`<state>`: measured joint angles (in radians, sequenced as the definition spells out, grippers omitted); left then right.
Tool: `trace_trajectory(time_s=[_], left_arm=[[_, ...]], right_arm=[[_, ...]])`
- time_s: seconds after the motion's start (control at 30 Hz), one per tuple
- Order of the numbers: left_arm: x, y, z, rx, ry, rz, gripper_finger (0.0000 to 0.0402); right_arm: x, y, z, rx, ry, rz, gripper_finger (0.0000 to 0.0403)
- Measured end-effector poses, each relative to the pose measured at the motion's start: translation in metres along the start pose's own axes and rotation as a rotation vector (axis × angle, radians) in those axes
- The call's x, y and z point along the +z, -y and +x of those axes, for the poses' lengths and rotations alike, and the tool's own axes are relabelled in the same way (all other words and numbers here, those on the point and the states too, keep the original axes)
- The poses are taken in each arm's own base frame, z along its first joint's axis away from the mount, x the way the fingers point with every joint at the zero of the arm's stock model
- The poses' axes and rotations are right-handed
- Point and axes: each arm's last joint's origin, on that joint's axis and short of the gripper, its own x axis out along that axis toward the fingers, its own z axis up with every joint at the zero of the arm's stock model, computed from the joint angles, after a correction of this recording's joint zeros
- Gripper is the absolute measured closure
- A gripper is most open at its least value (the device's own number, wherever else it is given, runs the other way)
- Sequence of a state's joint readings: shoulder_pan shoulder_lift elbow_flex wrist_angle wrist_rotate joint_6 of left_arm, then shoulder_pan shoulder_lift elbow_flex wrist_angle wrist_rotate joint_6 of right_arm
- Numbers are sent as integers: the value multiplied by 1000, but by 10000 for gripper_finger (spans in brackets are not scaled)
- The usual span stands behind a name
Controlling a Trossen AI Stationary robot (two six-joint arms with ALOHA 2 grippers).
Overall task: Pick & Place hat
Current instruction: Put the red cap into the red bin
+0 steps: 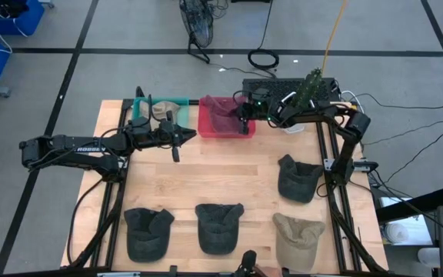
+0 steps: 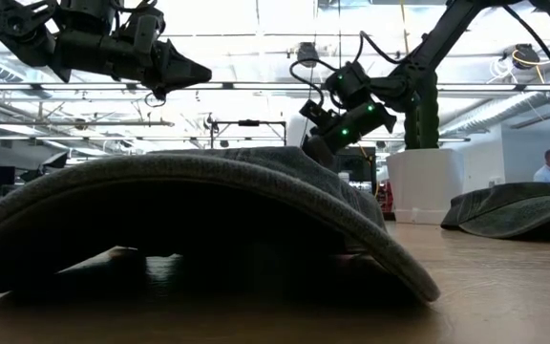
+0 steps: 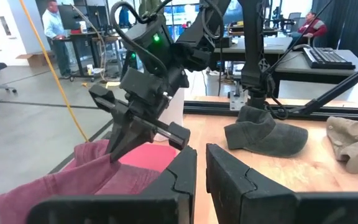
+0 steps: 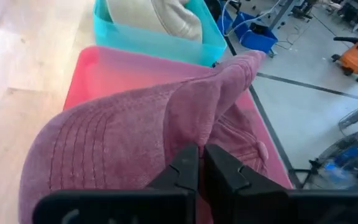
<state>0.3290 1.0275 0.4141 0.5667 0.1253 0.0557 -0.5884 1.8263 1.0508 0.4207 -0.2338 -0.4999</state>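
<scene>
Over the pink bin (image 1: 206,127) | right gripper (image 1: 242,110) fingers pinch the pink hat (image 4: 135,143) | left gripper (image 1: 181,136) fingers closed, empty | hat may snag on the rim.

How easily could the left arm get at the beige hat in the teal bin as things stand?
Probably easily: the left gripper, fingers nearly shut and empty, hovers right beside the teal bin, and nothing covers the beige hat. The right gripper is busy over the red bin.
</scene>
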Motion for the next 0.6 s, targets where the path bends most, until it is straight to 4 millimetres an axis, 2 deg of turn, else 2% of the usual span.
trace_trajectory(time_s=[0.13,0.33,0.6], left_arm=[[0,0,0,0,0,-11,360],[0,0,0,0,2,-9,360],[2,0,0,3,18,-6,360]], right_arm=[[7,-1,-4,-16,8,-24,399],[35,6,-27,-51,84,-5,401],[37,5,-46,13,-2,100,402]])
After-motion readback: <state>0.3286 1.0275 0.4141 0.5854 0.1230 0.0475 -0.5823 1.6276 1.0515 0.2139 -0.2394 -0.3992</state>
